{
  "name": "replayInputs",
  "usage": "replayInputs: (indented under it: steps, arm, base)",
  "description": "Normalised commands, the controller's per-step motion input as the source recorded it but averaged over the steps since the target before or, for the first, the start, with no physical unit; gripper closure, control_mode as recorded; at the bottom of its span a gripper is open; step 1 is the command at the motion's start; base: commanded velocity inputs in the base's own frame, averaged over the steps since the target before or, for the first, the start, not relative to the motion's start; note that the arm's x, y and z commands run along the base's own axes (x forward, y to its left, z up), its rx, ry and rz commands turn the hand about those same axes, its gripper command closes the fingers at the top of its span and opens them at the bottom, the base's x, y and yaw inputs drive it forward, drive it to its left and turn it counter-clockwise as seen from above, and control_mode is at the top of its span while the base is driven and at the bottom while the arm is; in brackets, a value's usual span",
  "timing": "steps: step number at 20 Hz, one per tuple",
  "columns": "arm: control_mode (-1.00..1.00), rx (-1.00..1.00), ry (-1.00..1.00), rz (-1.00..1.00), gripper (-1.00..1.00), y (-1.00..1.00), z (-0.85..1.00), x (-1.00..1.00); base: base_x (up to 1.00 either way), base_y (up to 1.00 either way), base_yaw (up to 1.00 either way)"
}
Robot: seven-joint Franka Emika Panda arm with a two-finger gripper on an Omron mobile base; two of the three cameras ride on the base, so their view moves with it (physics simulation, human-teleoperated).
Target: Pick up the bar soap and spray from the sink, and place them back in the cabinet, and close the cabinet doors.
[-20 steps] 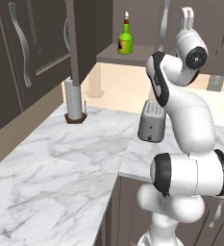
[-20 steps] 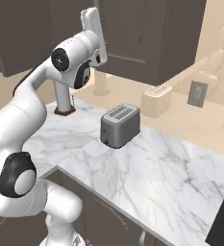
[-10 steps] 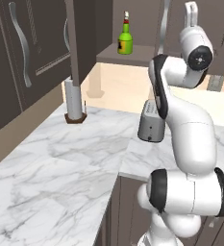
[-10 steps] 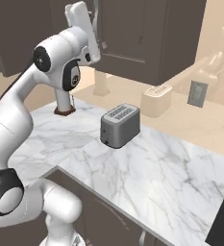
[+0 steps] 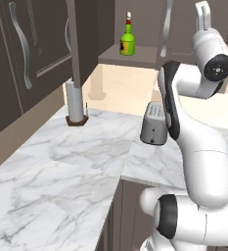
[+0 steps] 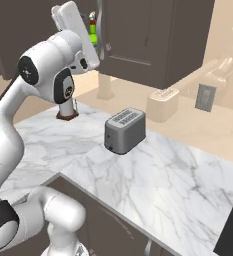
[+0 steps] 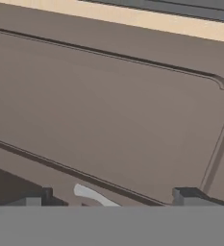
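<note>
The spray (image 5: 127,41) stood upright on the brown shelf (image 5: 135,55) of the cabinet (image 5: 149,29), near the shelf's left front edge, so that half of the carrying looked done; the bar soap could not be made out in the frames, and whether it lay beside the bottle I could not tell. Over the last second the arm had drawn its upper link down and back from the right-hand cabinet door (image 7: 108,110), and the gripper (image 7: 111,194) had moved clear of that panelled face, its jaws spread as wide as they go and holding nothing. In the hand view a curved silver handle (image 7: 92,194) showed just between the two finger tips, at the lower edge of the door. I judged that the closing of the cabinet doors was the step in hand, and that the open door (image 5: 81,39) on the left, standing edge-on above the worktop (image 5: 76,162), was not yet shut. On the marble worktop a grey toaster (image 6: 124,131) sat near the inner corner, well apart from a grey cylinder on a brown base (image 5: 76,104) at the back edge. A beige wall (image 6: 223,55) ran behind, with the toaster's pale reflection (image 6: 163,104) and a grey wall plate (image 6: 205,97) further right.
</note>
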Motion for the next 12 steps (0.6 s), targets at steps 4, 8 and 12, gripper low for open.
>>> replayInputs:
  steps: [4, 8, 12]
  arm:
    - [-1.0, -0.11, 0.0, 0.0, -1.0, 0.01, 0.03, -0.58]
    - [-1.0, -0.14, 0.0, 0.0, -1.0, 0.08, 0.06, -0.56]
    - [-1.0, -0.16, 0.0, 0.0, -1.0, 0.16, 0.04, -0.56]
  base:
    - [0.0, 0.0, 0.0]
    - [0.0, 0.0, 0.0]
    - [0.0, 0.0, 0.0]
